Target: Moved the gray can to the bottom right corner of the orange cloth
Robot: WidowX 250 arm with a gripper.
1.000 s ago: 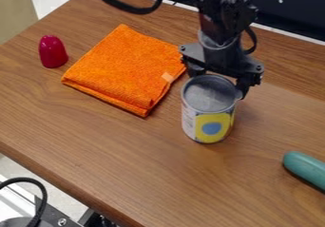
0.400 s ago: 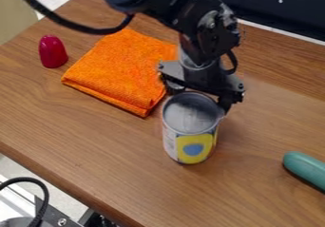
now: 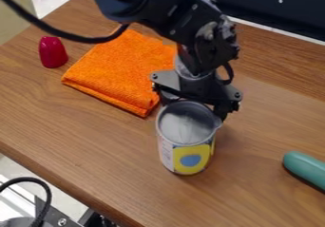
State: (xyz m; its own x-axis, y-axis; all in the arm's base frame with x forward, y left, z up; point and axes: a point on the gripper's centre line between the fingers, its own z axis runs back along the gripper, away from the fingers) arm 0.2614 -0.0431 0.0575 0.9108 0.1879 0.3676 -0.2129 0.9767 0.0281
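Jaws set apart by the breadth of the gray can [image 3: 186,138], one finger at each side of its upper part, just below the far rim; the can appears to be gripped between them. The can is upright or nearly so, with its yellow label [image 3: 192,158] facing near. It stands out just beyond the near corner of the orange cloth [image 3: 120,74], on the near right side; whether its base rests on the wooden surface [image 3: 89,145] or is slightly raised cannot be told. The black arm [image 3: 184,19] spans the far part of the scene above the cloth.

Principal hazards, as judged: (a) tipping, since the hold is high on a tall body, and a base dragging on the wood would lag behind the rim; (b) rumpling, should the can be drawn left at too low a height, its lower edge catching the folded cloth and pushing the corner out of place; (c) a drop or rocking landing, if the jaws part before the base is flat, most likely where it straddles the fold; (d) misplacement, the can ending beside the corner rather than at it. The magenta object [image 3: 52,52] and teal object [image 3: 306,168] lie well apart and pose little risk.
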